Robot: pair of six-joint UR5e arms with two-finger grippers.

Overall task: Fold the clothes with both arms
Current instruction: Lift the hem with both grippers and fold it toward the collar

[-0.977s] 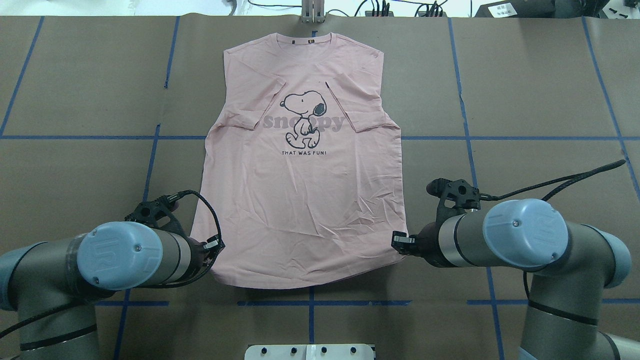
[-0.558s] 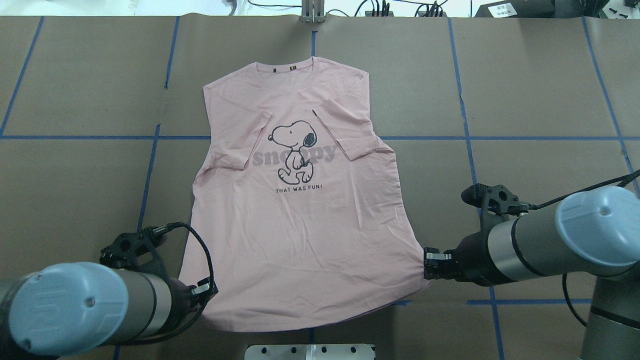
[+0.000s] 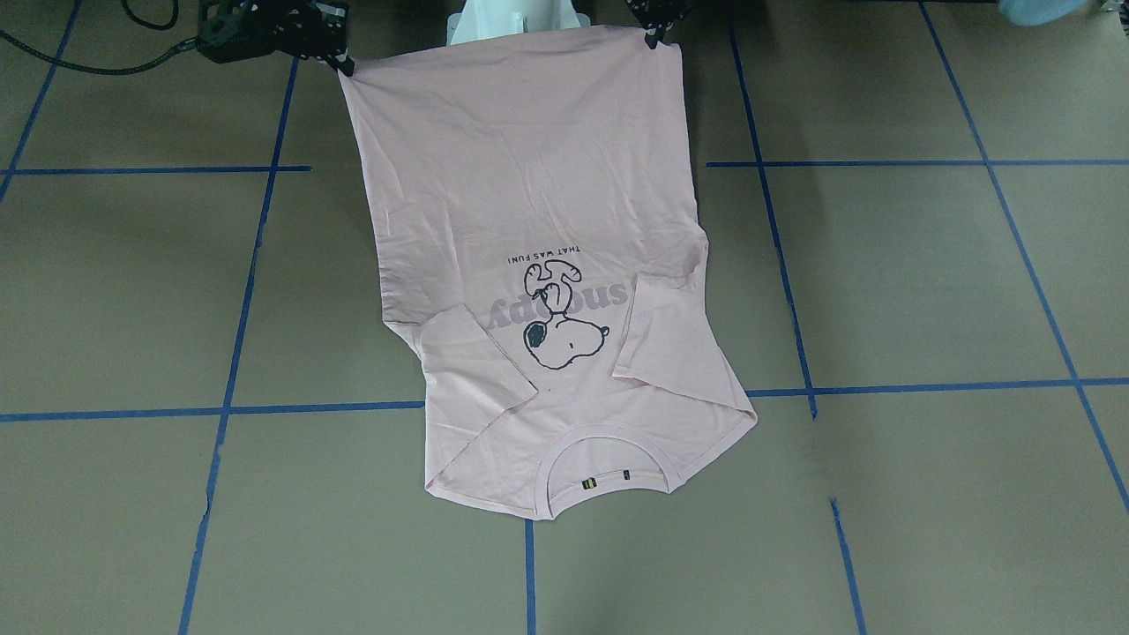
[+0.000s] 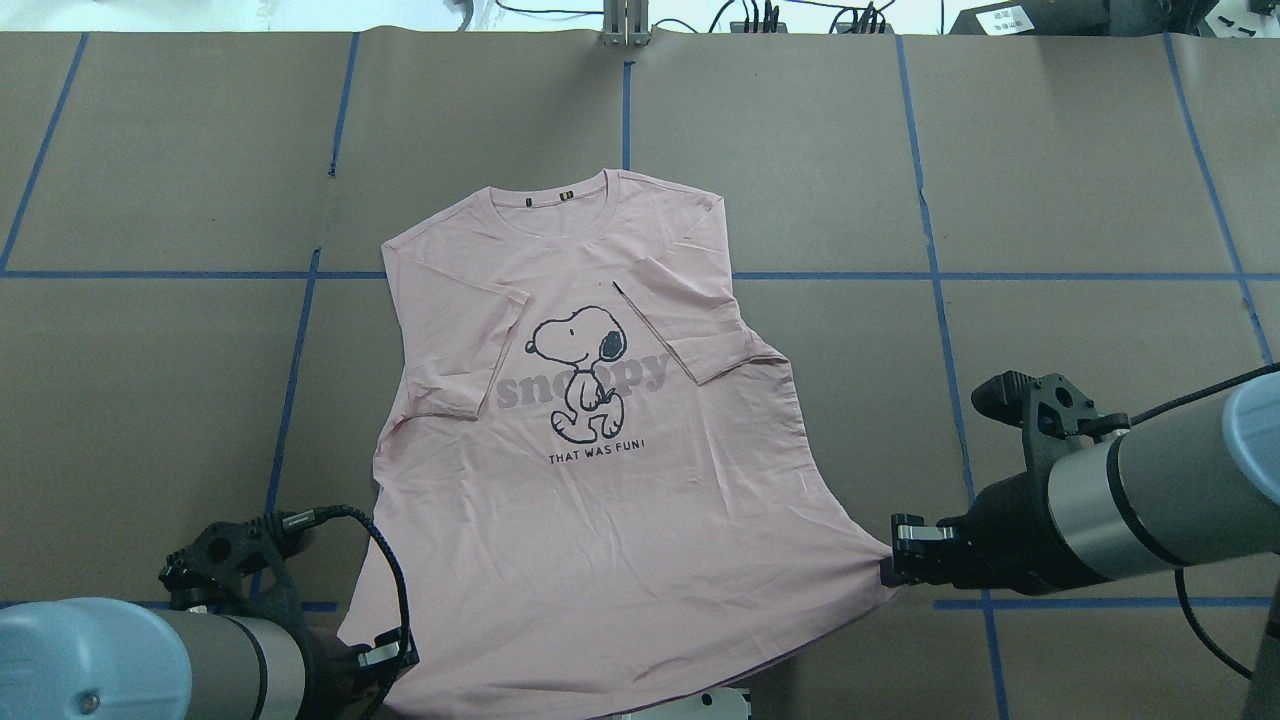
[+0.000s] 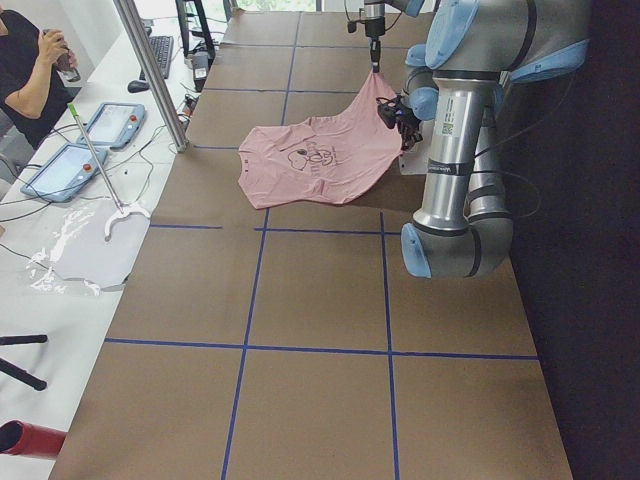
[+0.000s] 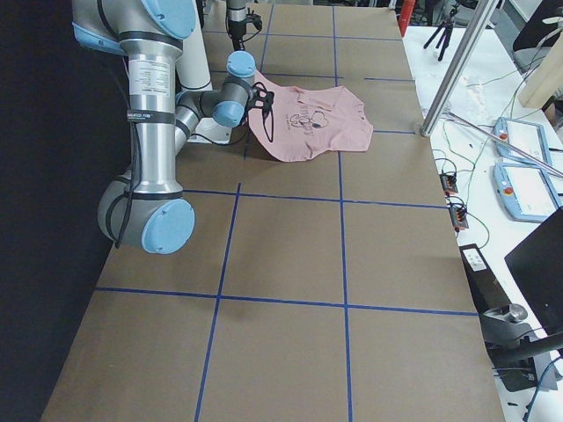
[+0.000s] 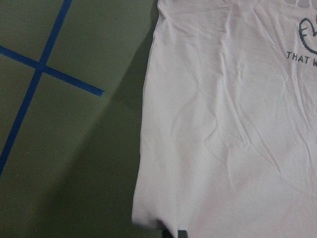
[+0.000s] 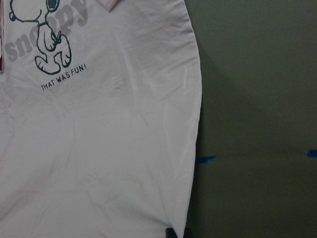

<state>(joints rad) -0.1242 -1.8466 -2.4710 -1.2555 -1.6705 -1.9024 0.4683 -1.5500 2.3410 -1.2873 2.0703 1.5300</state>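
T-shirt [image 4: 620,540]: soft matt cloth, lightly creased. Worktop [image 4: 1080,150]: matt brown paper-like cover, blue tape [image 4: 1100,276] lines. Right arm [image 4: 1150,500]: satin metal tube, smooth plastic joint cap [image 4: 1260,425].

The left arm [image 4: 225,665] and right arm [image 4: 1160,495] were silver-grey tubes with pale blue joint caps [image 4: 90,655], black cables [image 4: 400,590] (and black wrist brackets [image 4: 1040,405]).
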